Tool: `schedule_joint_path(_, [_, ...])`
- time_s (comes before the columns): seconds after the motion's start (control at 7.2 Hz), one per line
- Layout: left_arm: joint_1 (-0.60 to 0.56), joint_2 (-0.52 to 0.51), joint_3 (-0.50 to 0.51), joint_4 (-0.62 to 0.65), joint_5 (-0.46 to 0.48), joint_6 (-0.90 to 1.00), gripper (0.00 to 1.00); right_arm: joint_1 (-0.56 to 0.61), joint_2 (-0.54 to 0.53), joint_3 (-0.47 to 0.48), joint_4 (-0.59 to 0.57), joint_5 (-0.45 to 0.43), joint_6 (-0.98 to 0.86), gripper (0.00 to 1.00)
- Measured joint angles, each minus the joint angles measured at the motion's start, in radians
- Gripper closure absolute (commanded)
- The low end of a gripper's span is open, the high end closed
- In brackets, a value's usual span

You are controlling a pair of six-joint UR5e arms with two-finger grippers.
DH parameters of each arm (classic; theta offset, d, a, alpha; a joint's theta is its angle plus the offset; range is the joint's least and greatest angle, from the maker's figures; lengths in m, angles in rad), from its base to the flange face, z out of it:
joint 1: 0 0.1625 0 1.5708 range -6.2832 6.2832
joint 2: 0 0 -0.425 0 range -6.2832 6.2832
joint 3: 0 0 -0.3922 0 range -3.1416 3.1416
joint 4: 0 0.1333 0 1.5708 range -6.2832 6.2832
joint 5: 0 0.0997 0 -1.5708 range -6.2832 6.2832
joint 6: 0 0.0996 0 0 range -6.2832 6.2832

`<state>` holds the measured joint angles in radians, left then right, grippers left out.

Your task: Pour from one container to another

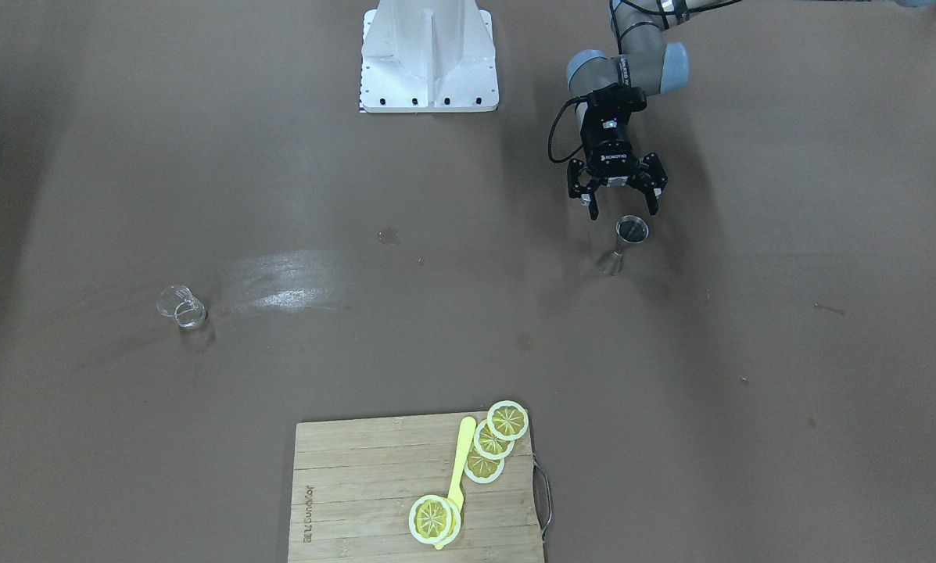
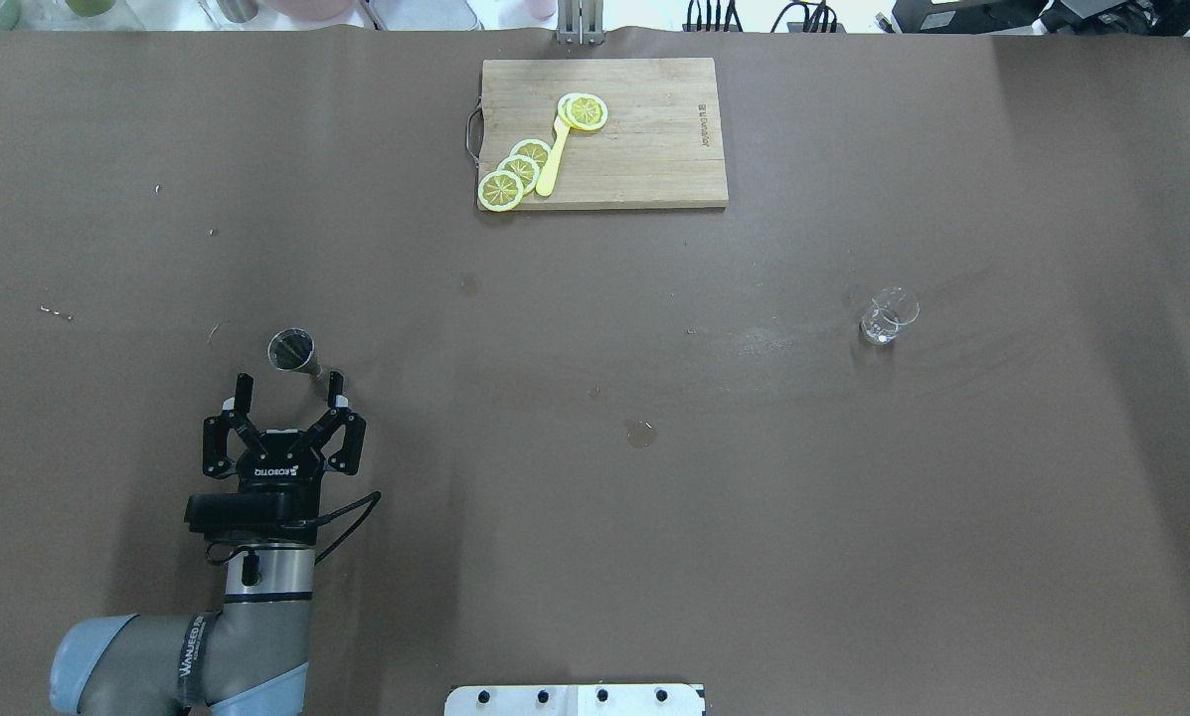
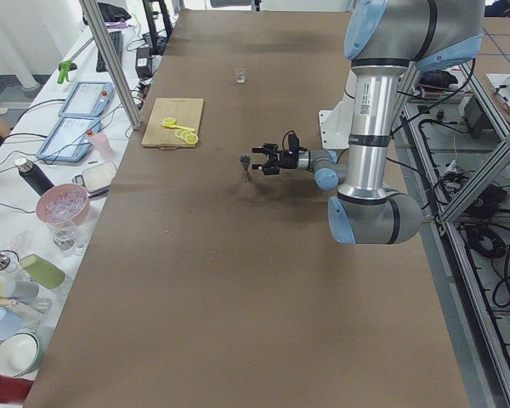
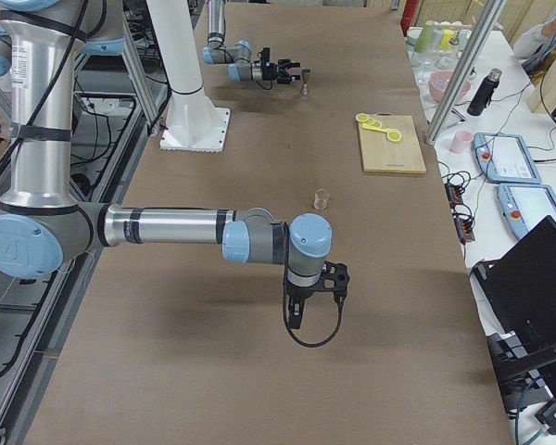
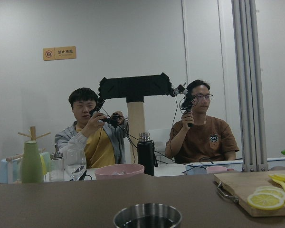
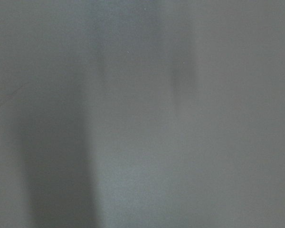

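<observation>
The clear glass cup [image 2: 888, 315] stands upright on the brown table, far over on the robot's right side [image 1: 181, 306]. The steel hourglass jigger [image 2: 294, 353] stands upright on the left side, dark inside. My left gripper [image 2: 291, 379] is open and held low, its fingertips just short of the jigger [image 1: 628, 242], not touching. The left wrist view shows only the jigger's rim [image 5: 147, 216] at the bottom. My right gripper [image 4: 315, 286] points down at the table near its right end, short of the cup [image 4: 321, 197]; it is open.
A wooden cutting board [image 2: 644, 149] with lemon slices [image 2: 518, 174] and a yellow utensil lies at the far middle edge. A small wet spot [image 2: 640, 433] marks the table's middle. Beyond the far edge sit two people [image 5: 97, 137], with bottles and a pink bowl [image 5: 119, 171].
</observation>
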<state>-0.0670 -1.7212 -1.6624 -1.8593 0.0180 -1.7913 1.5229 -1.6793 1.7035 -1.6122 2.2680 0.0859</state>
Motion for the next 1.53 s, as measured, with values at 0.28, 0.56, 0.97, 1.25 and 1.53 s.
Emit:
schedule_joint_path(0.28, [0.003,0.047,-0.096,0.027,-0.002,0.002,0.01,0.000,0.002,0.002,0.000,0.002,0.000,0.00])
schedule_joint_path(0.56, [0.001,0.078,-0.216,0.084,-0.043,0.014,0.01,0.000,0.003,0.007,0.000,0.005,0.000,0.00])
schedule_joint_path(0.97, [-0.013,0.062,-0.345,0.107,-0.178,0.175,0.01,0.003,0.001,0.016,0.000,0.007,0.001,0.00])
schedule_joint_path(1.25, [-0.049,0.003,-0.380,0.089,-0.263,0.313,0.01,0.003,-0.001,0.021,0.000,0.003,0.002,0.00])
schedule_joint_path(1.53, [-0.149,-0.074,-0.368,-0.088,-0.444,0.596,0.01,0.013,-0.001,0.026,0.000,0.000,0.001,0.00])
